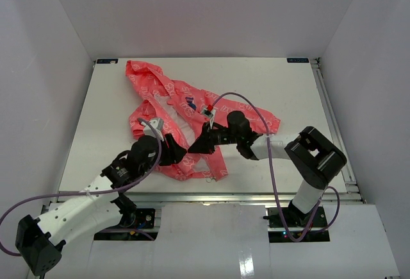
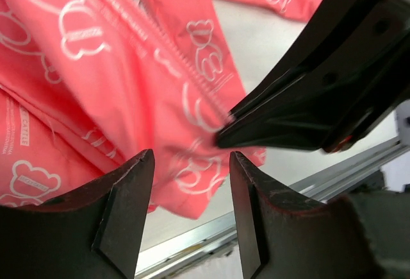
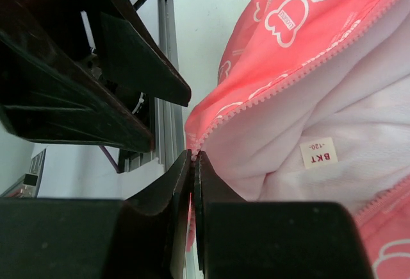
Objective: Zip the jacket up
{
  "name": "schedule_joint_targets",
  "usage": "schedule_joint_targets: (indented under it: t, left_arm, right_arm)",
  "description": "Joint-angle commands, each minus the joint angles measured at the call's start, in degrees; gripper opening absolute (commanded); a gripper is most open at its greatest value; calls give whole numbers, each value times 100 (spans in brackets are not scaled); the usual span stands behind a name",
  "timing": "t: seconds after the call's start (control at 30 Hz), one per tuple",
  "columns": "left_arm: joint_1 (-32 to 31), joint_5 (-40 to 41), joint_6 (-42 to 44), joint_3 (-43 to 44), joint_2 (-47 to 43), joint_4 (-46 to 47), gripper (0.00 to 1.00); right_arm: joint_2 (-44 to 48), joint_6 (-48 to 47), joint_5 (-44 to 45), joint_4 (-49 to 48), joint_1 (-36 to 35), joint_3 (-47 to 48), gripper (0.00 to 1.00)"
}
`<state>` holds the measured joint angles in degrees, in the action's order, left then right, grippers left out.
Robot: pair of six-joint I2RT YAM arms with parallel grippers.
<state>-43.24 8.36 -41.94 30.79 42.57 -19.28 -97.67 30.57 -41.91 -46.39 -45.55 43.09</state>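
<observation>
Your white table [image 1: 288, 99] carries the coral-pink jacket [image 1: 160, 90] across its left and middle. The jacket lies unzipped, with one end near the table's far left corner and its lower flap close to the table's near edge. Your left arm [image 1: 90, 205] reaches in from the table's near left, and your right arm [image 1: 314, 163] folds in from the table's near right. Both meet over the flap at the table's near middle. Your right gripper [image 3: 194, 157] has its jaws pressed together, pinching the jacket's bottom corner right where the zipper teeth [image 3: 275, 86] end. Your left gripper [image 2: 191, 157] hangs just beside it with its jaws parted about halfway and nothing between them. Its fingers [image 2: 125, 195] frame the printed fabric below. The front panel above the pinched corner is turned back, showing the paler lining [image 3: 359, 99], on which sits a small white size label [image 3: 318, 152]. The dark-blue chest logo [image 1: 190, 105] sits on the jacket toward the table's centre.
</observation>
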Motion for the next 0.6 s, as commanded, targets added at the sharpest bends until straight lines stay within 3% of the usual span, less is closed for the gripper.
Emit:
schedule_joint_targets:
  t: [0.0,0.27,0.57]
  left_arm:
    - [-24,-259,-604,342,-53,-419,61]
    - [-24,-515,-1212,-225,-1000,88,58]
    - [-17,-1142,-1735,-633,-1017,781,61]
  right_arm:
    - [-5,482,366,-881,-137,181,8]
    - [-44,1595,695,-2324,-186,-175,8]
    - [-247,1917,1027,-2895,-352,-149,8]
